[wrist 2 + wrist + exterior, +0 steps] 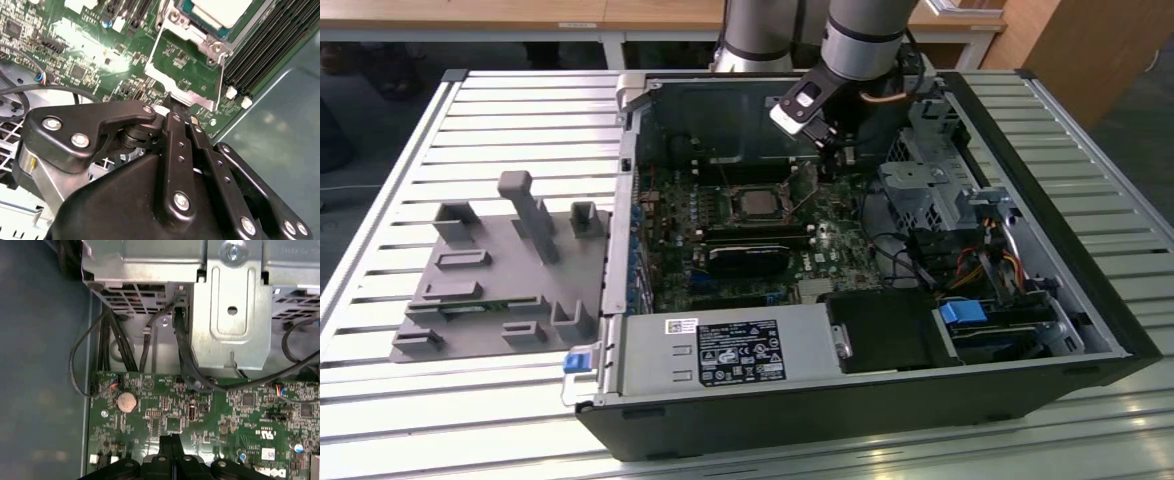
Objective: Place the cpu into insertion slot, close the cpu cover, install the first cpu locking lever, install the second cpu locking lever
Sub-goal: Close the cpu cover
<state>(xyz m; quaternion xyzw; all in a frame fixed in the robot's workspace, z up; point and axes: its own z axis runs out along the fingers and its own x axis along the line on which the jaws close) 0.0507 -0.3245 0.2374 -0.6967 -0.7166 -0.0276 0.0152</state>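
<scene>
**Open computer case (854, 420) on a slatted bench (520, 110), with the socket as landmark.**

- **Socket:** The socket (758, 203) is a silver-rimmed square near the middle of the green board (240, 405).
- **Chip:** The chip (220, 11) lies flat in the socket, pale face up.
- **Cover:** The cover (197, 100) is a thin silver frame with a square window. It stands swung up off the socket, and the board shows through its window.
- **Tool, second wrist view:** The tool (172, 105) is narrow, its two black fingers (175, 150) pressed together. The tips are at the cover edge farthest from the socket. Whether they pinch that edge or merely meet it cannot be told.
- **Tool, exterior view:** The tool (838, 155) hangs just beyond the socket, toward the exterior view's right and the case's far wall.
- **Tool, first wrist view:** The tips point over the board toward a round coin battery (126, 401) and a metal cage (232, 315).
- **Memory slots:** Long black memory slots (270, 45) run alongside the socket.
- **Holder plate:** A grey holder plate (480, 280) lies on the bench outside the case, well apart from the socket, at the exterior view's left.
</scene>
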